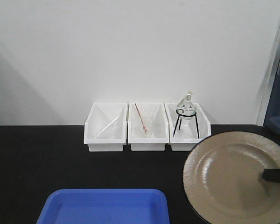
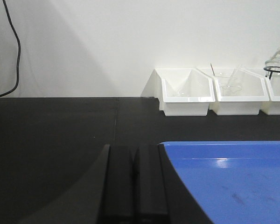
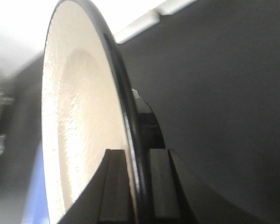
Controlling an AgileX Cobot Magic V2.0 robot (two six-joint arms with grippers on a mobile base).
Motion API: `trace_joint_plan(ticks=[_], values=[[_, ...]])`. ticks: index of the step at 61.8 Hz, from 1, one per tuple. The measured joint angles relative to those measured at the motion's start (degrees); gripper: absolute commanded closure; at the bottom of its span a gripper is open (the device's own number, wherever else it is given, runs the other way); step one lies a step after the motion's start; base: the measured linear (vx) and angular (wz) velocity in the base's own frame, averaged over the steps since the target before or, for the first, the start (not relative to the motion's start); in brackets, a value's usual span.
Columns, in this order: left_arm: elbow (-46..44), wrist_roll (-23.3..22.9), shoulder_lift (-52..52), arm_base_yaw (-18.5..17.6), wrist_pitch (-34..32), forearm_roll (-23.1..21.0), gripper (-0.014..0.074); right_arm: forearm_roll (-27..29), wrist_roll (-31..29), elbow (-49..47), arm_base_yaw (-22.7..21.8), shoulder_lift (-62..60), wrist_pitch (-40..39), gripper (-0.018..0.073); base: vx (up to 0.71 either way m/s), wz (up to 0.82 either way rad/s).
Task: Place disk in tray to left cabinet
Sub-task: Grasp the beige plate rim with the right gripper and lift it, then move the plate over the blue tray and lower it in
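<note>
The disk (image 1: 233,175), a tan plate with a thin black rim, hangs tilted above the black table at the right. My right gripper (image 3: 136,186) is shut on its rim, one finger on the beige face (image 3: 84,116) and one behind it. Only a dark finger of that gripper (image 1: 276,175) shows in the front view. The blue tray (image 1: 105,207) lies at the table's front edge, left of the disk. My left gripper (image 2: 135,186) is shut with nothing in it, just left of the tray's near corner (image 2: 233,182). The left cabinet is out of view.
Three white bins (image 1: 147,127) stand in a row against the white wall; the right one holds a glass flask on a black stand (image 1: 185,114). A black cable (image 2: 14,51) hangs at the far left. Blue equipment (image 1: 277,93) sits at the right edge.
</note>
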Motion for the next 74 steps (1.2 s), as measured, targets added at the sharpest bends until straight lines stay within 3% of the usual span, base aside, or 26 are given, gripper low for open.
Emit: trace_joint_plan(ticks=[10,25,36,49,74], values=[[0.0,0.0,0.0,0.0,0.0,0.0,0.06,7.59,2.43,0.0,11.1,0.0,-3.54,0.0564,0.0,0.0],[0.0,0.0,0.0,0.0,0.0,0.0,0.06,21.68,3.11,-0.11,32.72,4.92,-16.93,0.0564,0.0,0.0],[0.0,0.0,0.0,0.0,0.0,0.0,0.06,23.32,1.31,-1.74,42.1,13.88,-22.49,0.0564,0.0,0.0],[0.0,0.0,0.0,0.0,0.0,0.0,0.06,23.85,1.19,-6.67,46.87,22.13,-24.53,0.0564,0.0,0.0],[0.0,0.0,0.0,0.0,0.0,0.0,0.06,24.58,1.9,-8.67,47.65,29.02,-25.98,0.0556,0.0,0.0]])
